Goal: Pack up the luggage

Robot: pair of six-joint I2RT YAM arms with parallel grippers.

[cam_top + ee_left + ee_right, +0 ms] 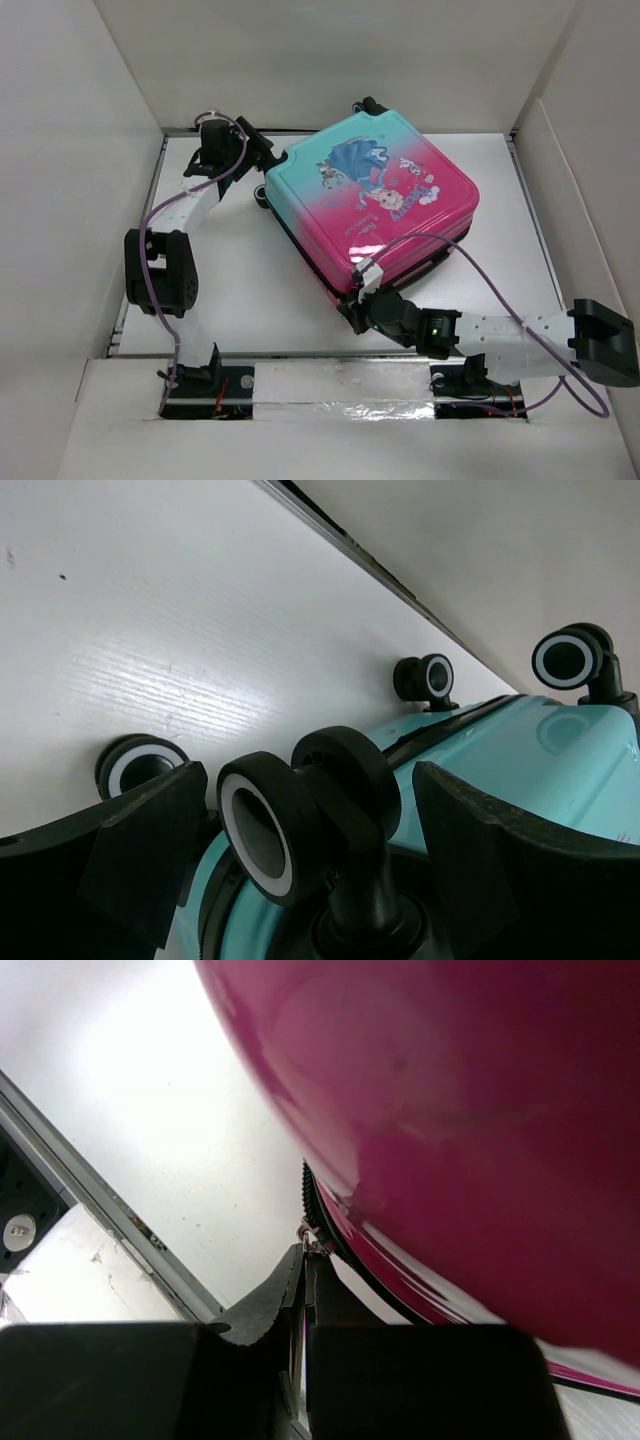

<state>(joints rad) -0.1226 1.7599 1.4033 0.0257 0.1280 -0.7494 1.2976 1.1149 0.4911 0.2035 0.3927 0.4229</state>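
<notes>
The left claw (310,845) sits spread around a wheel (262,825) of the suitcase (375,200). The right claw (303,1272) pinches its zipper pull (314,1238).

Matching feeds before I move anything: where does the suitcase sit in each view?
Top external: suitcase lies flat, centre-right, teal end far, pink end near.
Left wrist: its teal end is at lower right, with the wheels facing the camera.
Right wrist: its pink side fills the upper right.
Shared landmark: the dark zip seam around the suitcase.
</notes>
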